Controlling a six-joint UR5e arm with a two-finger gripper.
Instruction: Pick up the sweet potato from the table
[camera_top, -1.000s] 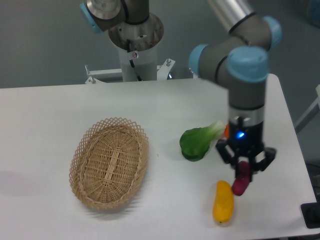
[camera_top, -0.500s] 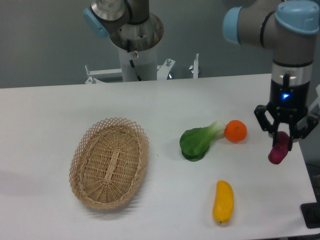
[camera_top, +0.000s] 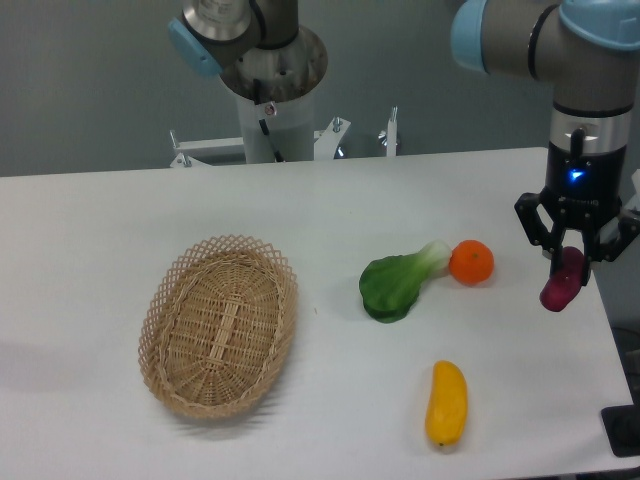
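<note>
Your pincer (camera_top: 573, 262) is grasping the sweet potato (camera_top: 562, 281) by its upper end, and the tuber hangs tilted above the right edge of the tabletop (camera_top: 120, 210), not touching it. To its left you see the orange (camera_top: 471, 262) touching the green leafy vegetable (camera_top: 395, 284). The yellow fruit (camera_top: 446, 403) lies nearer the front, and the basket (camera_top: 220, 325) is well apart on the left.

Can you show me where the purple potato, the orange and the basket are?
sweet potato (camera_top: 561, 283): fixed camera, its lower half below the tool.
orange (camera_top: 471, 262): fixed camera, its middle.
basket (camera_top: 218, 324): fixed camera, its woven floor.
</note>
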